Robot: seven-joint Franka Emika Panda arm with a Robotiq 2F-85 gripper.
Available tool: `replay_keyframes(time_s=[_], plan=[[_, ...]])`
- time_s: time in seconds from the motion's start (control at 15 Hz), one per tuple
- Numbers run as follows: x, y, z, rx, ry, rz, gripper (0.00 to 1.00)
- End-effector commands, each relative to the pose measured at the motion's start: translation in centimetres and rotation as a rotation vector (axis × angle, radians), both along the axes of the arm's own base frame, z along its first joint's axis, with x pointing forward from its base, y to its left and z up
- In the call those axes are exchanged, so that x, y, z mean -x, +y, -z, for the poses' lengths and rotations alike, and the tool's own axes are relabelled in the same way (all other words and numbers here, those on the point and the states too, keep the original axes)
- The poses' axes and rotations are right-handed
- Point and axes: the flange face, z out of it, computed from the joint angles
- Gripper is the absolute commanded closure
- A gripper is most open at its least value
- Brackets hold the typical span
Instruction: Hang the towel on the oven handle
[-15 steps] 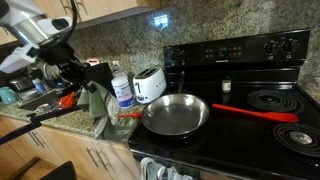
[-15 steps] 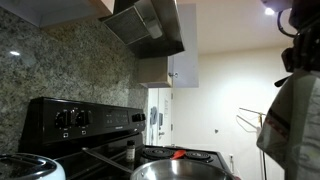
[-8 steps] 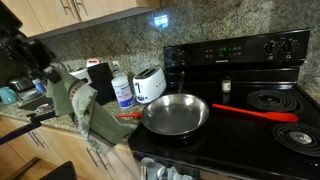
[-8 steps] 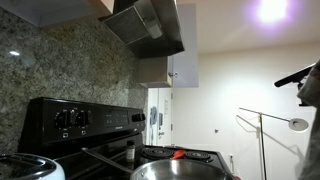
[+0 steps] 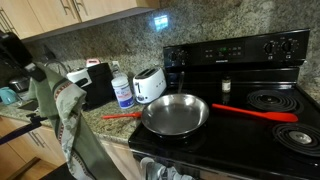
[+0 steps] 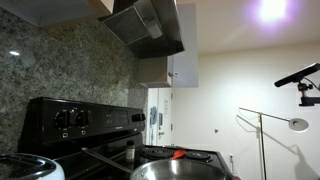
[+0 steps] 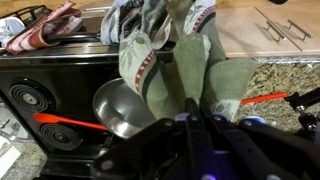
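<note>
The towel [image 5: 62,118] is green with red stripes and hangs bunched from my gripper [image 5: 38,72] at the left of an exterior view, in front of the counter and left of the black stove [image 5: 230,60]. In the wrist view the gripper [image 7: 176,78] is shut on the towel [image 7: 165,45], which drapes over the fingers. The oven handle is visible in the wrist view; a red and white cloth [image 7: 45,25] lies at the stove's front edge. My gripper and the towel are out of sight in the exterior view that faces the range hood [image 6: 145,25].
A steel pan [image 5: 176,115] sits on the stove's front burner, with a red utensil [image 5: 255,112] beside it. A white toaster [image 5: 150,84] and a bottle [image 5: 122,90] stand on the granite counter [image 5: 110,125]. Wooden cabinets [image 7: 270,30] are below.
My arm has swung left, away from the stove, carrying the towel. The towel and gripper have left the view that faces the range hood.
</note>
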Motion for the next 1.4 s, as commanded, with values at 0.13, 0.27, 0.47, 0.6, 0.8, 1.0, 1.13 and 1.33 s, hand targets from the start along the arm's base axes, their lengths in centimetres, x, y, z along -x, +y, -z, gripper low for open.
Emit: replay_keyframes(time_s=[0.13,0.27,0.47,0.6,0.8,1.0,1.13,1.33], plan=[[-0.7,-3.4,0.8,0.002,0.066,0.099,0.99],[-0.6,-5.9,0.7,-0.009,0.076,0.165,0.99],[-0.6,-9.3,0.6,-0.009,0.066,0.271,0.99],[-0.7,-10.8,0.6,0.021,0.056,0.340,0.99],[-0.9,-11.9,0.9,0.022,0.065,0.382,0.99],[-1.3,-12.0,1.3,-0.119,0.087,0.362,0.99],[-1.5,-12.2,0.9,-0.247,0.054,0.374,0.99],[-1.0,-12.4,0.9,-0.171,0.068,0.356,0.96]])
